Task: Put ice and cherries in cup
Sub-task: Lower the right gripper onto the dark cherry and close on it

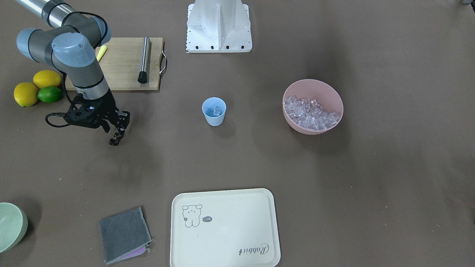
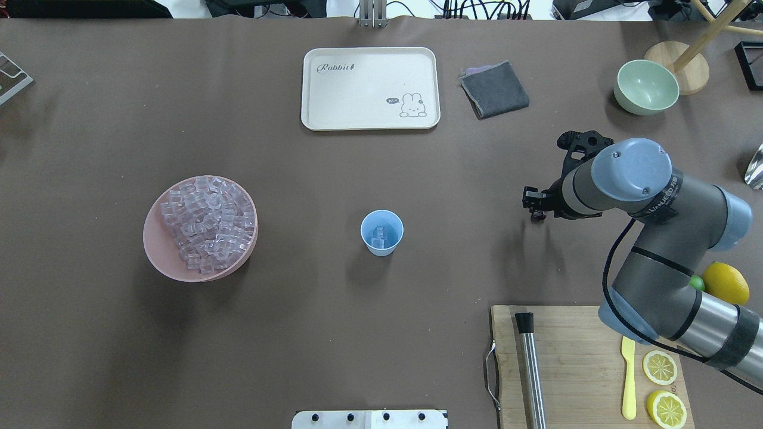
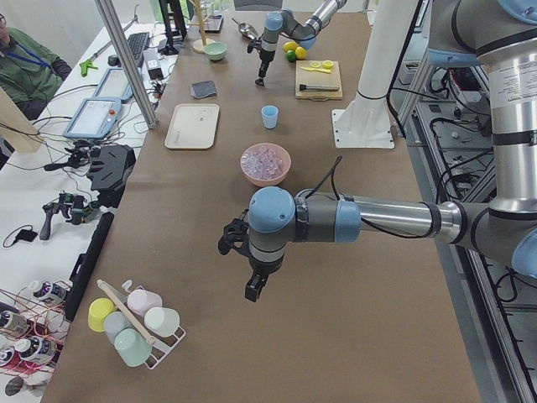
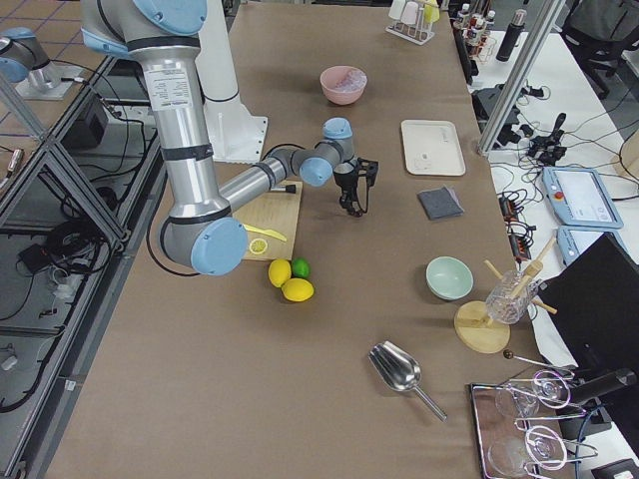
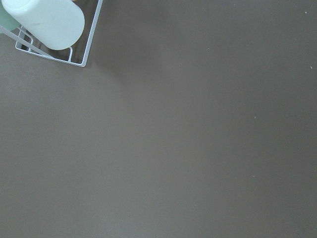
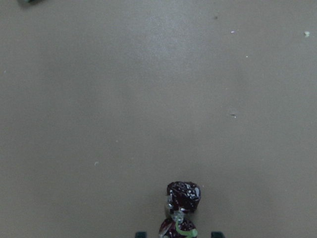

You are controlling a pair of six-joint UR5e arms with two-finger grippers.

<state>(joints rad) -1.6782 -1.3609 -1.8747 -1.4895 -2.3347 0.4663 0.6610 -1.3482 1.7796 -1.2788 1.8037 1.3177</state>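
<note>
right tool, front view: the right tool [image 1: 118, 132] is closing around the cherries [image 1: 115, 140], which lie between its tips, well off to the robot's-right side of the cup [image 1: 214, 111].
cup, front view: upright on the table [image 1: 237, 163], with a couple of bits of ice [image 1: 217, 110] sitting in it.
pink bowl, front view: the pink bowl [image 1: 326, 92] is on the cup's other side, well apart from it and heaped with more ice.
cup, overhead view: you can see straight down onto the cubes at the bottom. The cherries and the pink bowl sit well apart from the cup on opposite sides.
left tool, left-side view: the left tool [image 3: 254, 288] hangs over bare table, way past the pink bowl from the cup. Honestly can't tell if it's spread or closed.
right tool, right-side view: it points down at the table, nowhere near the cup.
wire rack, left wrist view: just brown table and a corner of a wire rack [image 5: 86, 49] with other cups in it. The cup doesn't show here.
cherries, right wrist view: dark and shiny at the bottom edge, with a curl of green stem, sitting between the tool's two tips.
</note>
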